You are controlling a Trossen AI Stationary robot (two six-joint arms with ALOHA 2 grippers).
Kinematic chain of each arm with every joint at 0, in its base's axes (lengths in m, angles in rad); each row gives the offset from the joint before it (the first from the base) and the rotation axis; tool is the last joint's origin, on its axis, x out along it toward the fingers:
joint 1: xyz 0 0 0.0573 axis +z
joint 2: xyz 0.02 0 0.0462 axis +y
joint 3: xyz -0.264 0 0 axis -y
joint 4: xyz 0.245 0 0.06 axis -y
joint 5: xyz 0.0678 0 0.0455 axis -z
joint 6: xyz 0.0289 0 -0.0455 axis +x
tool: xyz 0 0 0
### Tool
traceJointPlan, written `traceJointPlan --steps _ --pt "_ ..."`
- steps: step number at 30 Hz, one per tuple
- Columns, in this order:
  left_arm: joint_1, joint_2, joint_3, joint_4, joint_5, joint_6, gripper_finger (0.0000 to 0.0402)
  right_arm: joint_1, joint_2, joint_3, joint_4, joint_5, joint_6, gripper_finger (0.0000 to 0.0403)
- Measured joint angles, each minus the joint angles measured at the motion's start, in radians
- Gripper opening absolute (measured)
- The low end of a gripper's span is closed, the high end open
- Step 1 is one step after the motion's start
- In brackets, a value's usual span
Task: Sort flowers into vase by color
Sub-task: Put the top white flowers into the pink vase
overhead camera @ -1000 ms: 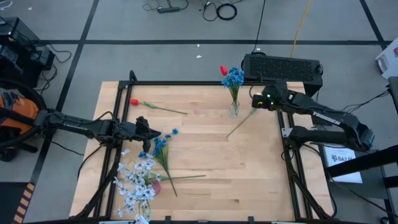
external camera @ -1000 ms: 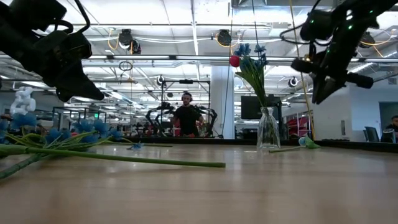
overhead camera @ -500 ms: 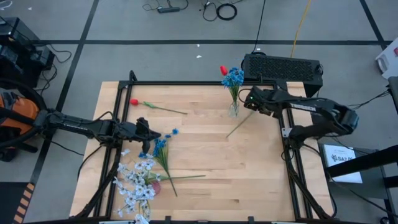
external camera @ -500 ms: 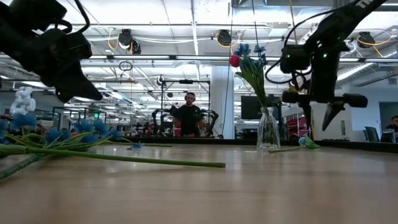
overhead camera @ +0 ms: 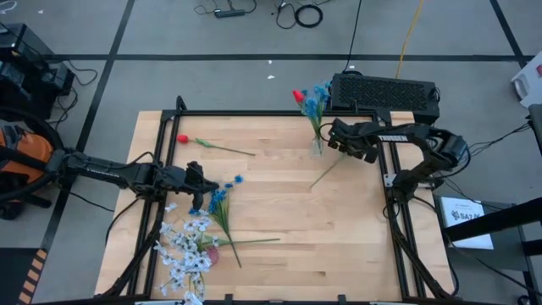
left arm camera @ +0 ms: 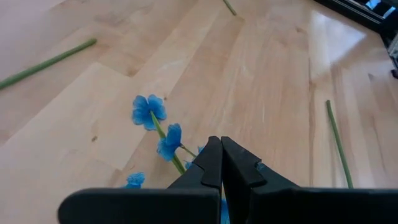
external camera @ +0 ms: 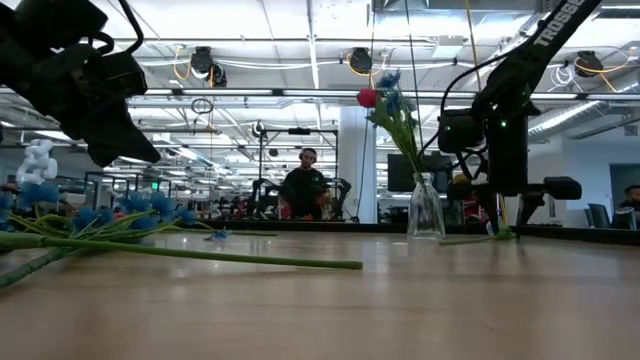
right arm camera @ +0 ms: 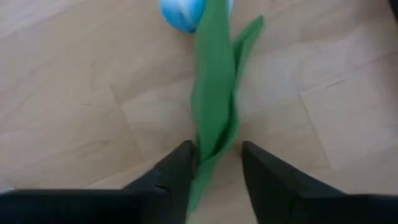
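A clear glass vase (overhead camera: 318, 146) stands near the far edge of the wooden table (overhead camera: 279, 203), right of its middle. It holds a bunch of blue flowers (overhead camera: 317, 98) together with one red bud (overhead camera: 297, 96), their green stems gathered in its neck and the heads leaning toward the far-left; in the low view the same vase (external camera: 425, 210) shows the red bud (external camera: 367, 97) at the top left of the bunch.

The right gripper (overhead camera: 345, 146) sits low over the table just beside the vase, on its right. Its fingers (right arm camera: 176, 167) stand partly open on either side of the green leaves of a loose stem (right arm camera: 214, 93) lying flat on the wood, a pale blue-white bud (right arm camera: 184, 12) at its tip; the left finger touches the leaves, but whether it has a hold cannot be told. From above, this stem (overhead camera: 326, 171) runs diagonally from the gripper toward the table's middle.

The left gripper (overhead camera: 203, 181) waits over the left side, its fingers (left arm camera: 210, 165) pressed shut with nothing between them, above a blue sprig (left arm camera: 158, 127). Beside it lie more blue flowers (overhead camera: 218, 200) and a heap of pale white-lavender flowers (overhead camera: 186, 250) at the near-left corner. A red-budded stem (overhead camera: 212, 144) lies alone near the far-left
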Motion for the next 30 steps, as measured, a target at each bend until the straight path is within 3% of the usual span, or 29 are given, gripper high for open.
traceJointPlan --steps 6,15,20,25,28,30 --pt "0.0 0.0 0.0 0.0 0.007 0.0 0.0004 0.042 -0.015 0.0 -0.041 0.006 -0.014 0.0016" --pt "0.0 0.0 0.0 0.001 0.007 0.001 0.0004 0.21 -0.186 -0.001 -0.289 0.056 0.002 0.001" --pt "0.0 0.0 0.0 0.001 0.007 0.006 0.0004 0.384 -0.378 -0.001 -0.242 0.044 -0.11 0.0004" --pt "0.0 0.0 0.0 0.003 0.006 0.059 0.0004 0.551 -0.522 -0.001 -0.125 -0.117 -0.327 0.0004" --pt "0.0 0.0 0.0 0.004 0.006 0.086 0.0004 0.623 -0.55 0.0 -0.109 -0.251 -0.384 0.0004" --pt "0.0 0.0 0.0 0.004 0.006 0.086 0.0004 0.662 -0.546 0.0 -0.106 -0.283 -0.374 0.0004"
